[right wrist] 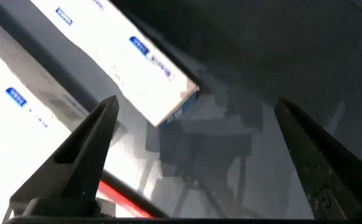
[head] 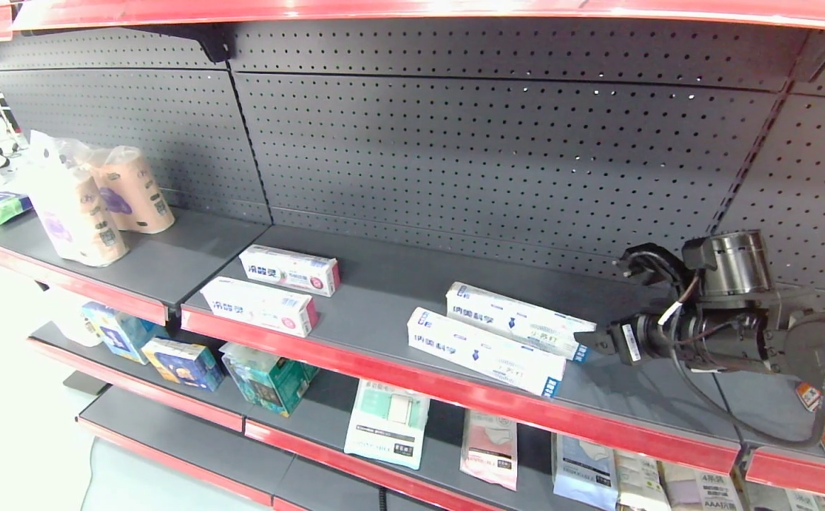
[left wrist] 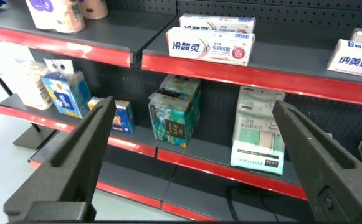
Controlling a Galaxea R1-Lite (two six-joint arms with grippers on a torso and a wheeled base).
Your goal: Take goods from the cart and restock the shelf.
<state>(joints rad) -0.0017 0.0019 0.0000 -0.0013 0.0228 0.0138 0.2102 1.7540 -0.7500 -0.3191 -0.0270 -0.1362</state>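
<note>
While its jaws stand wide apart with nothing between them, the right gripper [head: 588,341] hangs low over the shelf [head: 391,280], just beside the end of the rear blue-and-white toothpaste box [head: 515,319]. A front blue-and-white toothpaste box [head: 486,353] lies alongside, nearer the red edge. Two pink-and-white toothpaste boxes [head: 290,270] lie farther left. The left gripper [left wrist: 193,104], likewise spread and empty, faces the lower shelves [left wrist: 137,148].

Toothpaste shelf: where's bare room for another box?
Bare patch on the shelf: between the pink boxes and the blue boxes, running back to the pegboard. Also between the paper rolls and pink boxes. Widest past the blue boxes' right end, where the right gripper sits.
</note>
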